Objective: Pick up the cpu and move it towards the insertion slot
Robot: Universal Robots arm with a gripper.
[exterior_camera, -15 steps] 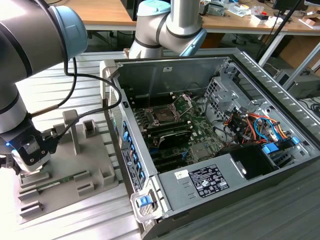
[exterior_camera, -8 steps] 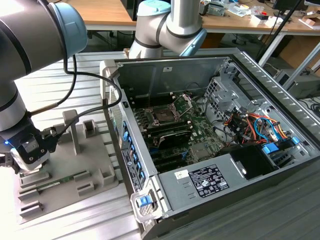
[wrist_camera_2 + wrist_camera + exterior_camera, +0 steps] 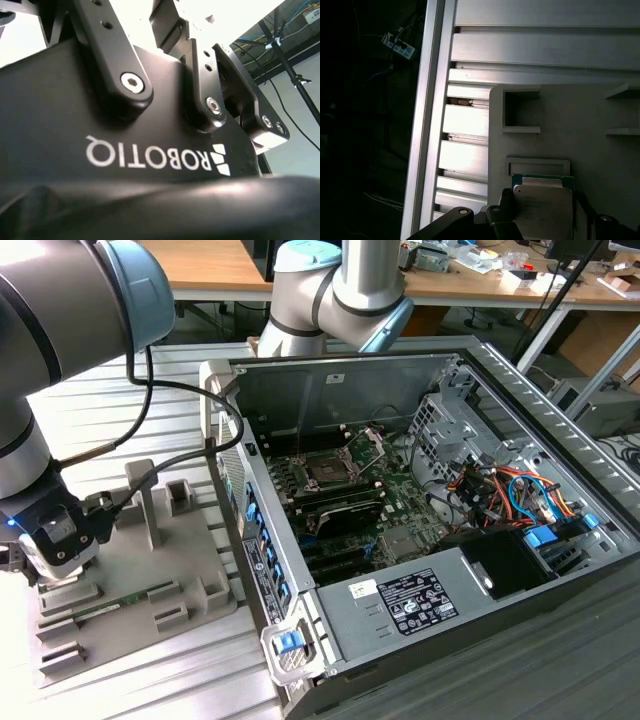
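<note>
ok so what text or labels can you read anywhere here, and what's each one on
White logo, seen upside down in the second wrist view, on the gripper casing: a brand mark, reading ROBOTIQ.
White label on the metal box, exterior view: print too small to read.
Faint marks on the cpu, first wrist view: too blurred to read.

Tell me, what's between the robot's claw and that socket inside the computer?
In the exterior view, the grey holder's posts and the case's side wall stand between the gripper and the slot.
</note>
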